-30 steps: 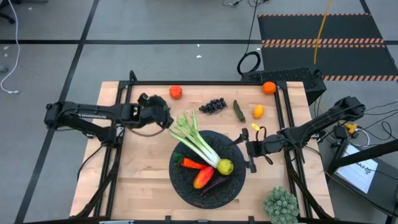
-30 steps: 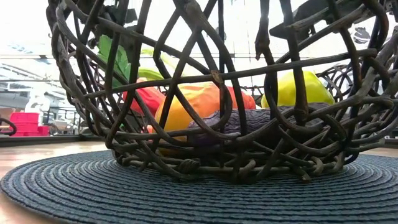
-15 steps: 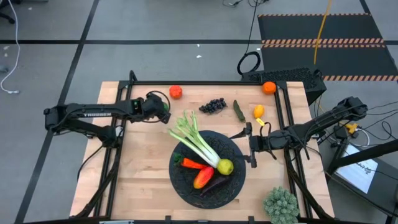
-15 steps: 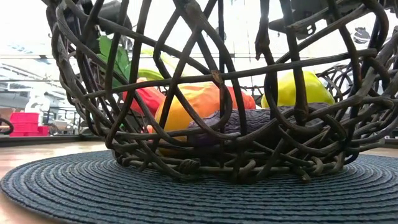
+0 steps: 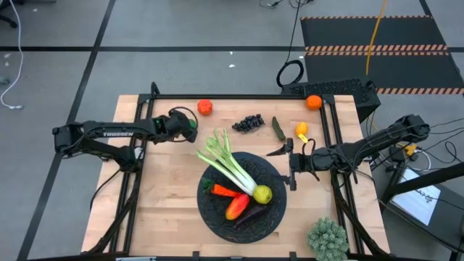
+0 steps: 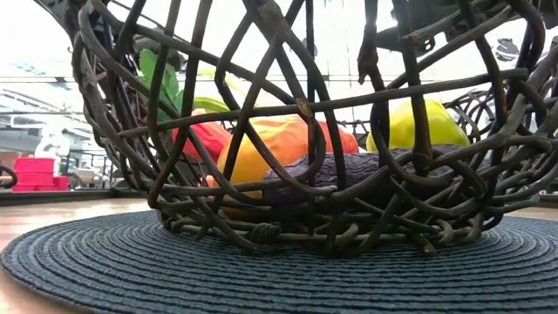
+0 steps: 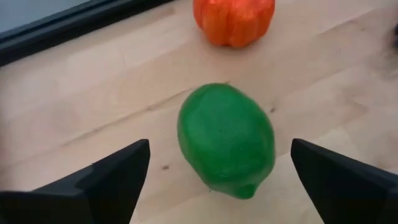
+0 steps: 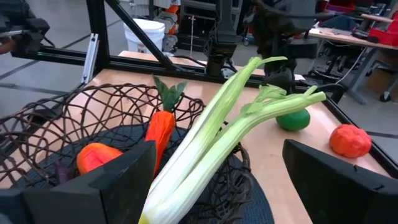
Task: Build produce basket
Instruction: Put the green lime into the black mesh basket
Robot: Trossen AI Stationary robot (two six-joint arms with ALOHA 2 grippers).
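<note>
Left gripper (image 7: pixel 217 186): jaws spread, around green lime (image 7: pixel 226 139), not touching
Lime: on table, near tomato (image 7: pixel 234 20)
Right gripper (image 5: pixel 288 165): jaws spread, beside basket (image 5: pixel 210 210)
Leek (image 5: pixel 230 167): in basket

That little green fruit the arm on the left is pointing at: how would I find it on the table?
Start at the black basket mid-table, then follow the leek's leafy end outward. Just beyond, under the left gripper, lies the lime: the only round green piece, beside a red tomato.

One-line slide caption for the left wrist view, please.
Left claw, open, poised over a green lime lying on the wooden table, with a red tomato just beyond it.
</note>
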